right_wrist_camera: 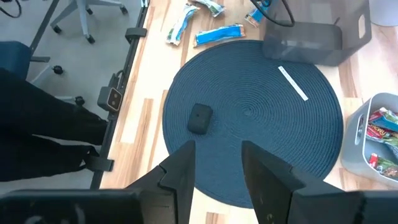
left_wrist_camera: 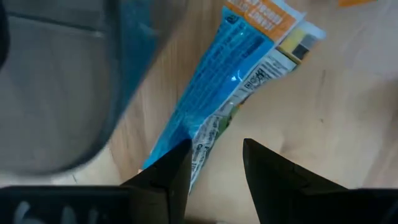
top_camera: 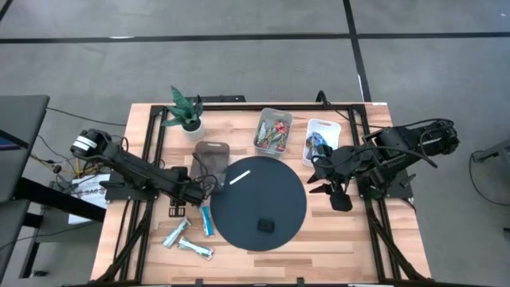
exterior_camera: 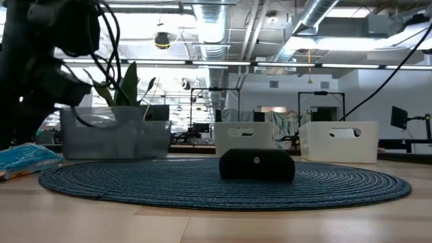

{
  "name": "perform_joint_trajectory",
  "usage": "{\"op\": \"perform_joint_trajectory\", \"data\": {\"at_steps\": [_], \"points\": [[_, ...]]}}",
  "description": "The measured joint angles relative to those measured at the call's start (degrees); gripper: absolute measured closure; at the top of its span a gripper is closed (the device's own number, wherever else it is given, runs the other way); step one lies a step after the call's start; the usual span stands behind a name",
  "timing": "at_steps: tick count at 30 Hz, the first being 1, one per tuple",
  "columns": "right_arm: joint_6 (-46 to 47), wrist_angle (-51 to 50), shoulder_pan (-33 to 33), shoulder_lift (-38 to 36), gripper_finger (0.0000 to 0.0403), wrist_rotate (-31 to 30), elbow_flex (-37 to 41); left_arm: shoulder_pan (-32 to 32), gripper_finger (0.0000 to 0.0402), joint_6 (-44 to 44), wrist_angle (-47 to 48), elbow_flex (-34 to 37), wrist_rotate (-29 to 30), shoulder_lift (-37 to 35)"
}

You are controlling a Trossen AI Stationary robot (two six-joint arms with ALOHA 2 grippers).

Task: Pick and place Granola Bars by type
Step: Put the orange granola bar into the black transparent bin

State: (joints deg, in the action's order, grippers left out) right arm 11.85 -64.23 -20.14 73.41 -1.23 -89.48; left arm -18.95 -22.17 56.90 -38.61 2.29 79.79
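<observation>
On the desk [top_camera: 351, 239], my mat [top_camera: 263, 191] lies central. My left gripper [left_wrist_camera: 214, 163], slightly parted and holding nothing, hovers over the blue bar [left_wrist_camera: 211, 99] at the mat's nine o'clock. My right gripper [right_wrist_camera: 216, 163], parted and empty, waits at three o'clock.

Counts, high view: 3 granola bars loose on the bare wood, i.e. 1 blue bar [top_camera: 207, 221] at the mat's edge and 2 light blue-and-white bars [top_camera: 176, 234], [top_camera: 196, 248] nearer the table's front. 3 bins: grey bin [top_camera: 211, 158], clear bin [top_camera: 272, 131] w/ red/green bars (too jumbled to count), white bin [top_camera: 323, 139]. 1 round dark mat [top_camera: 275, 199], w/ 1 black block [top_camera: 265, 226] and 1 white stick [top_camera: 240, 176] on it. 1 potted plant [top_camera: 186, 112]. 2 arms.
</observation>
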Motion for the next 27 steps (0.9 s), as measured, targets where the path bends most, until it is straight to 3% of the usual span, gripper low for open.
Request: {"op": "perform_joint_trajectory", "data": {"at_steps": [8,16,27], "points": [[0.7,0.5,0.0,0.0,0.0281,0.0,0.0,0.0,0.0280,-0.2,-3.5,1.0,3.3,0.0],[1.3,0.5,0.0,0.0,0.0281,-0.1,0.0,0.0,0.0392,-1.0,-3.9,0.7,2.8,0.0],[1.2,0.5,0.0,0.0,0.0281,-0.1,0.0,0.0,0.0401,-6.2,-2.3,-7.4,5.6,-3.1]]}}
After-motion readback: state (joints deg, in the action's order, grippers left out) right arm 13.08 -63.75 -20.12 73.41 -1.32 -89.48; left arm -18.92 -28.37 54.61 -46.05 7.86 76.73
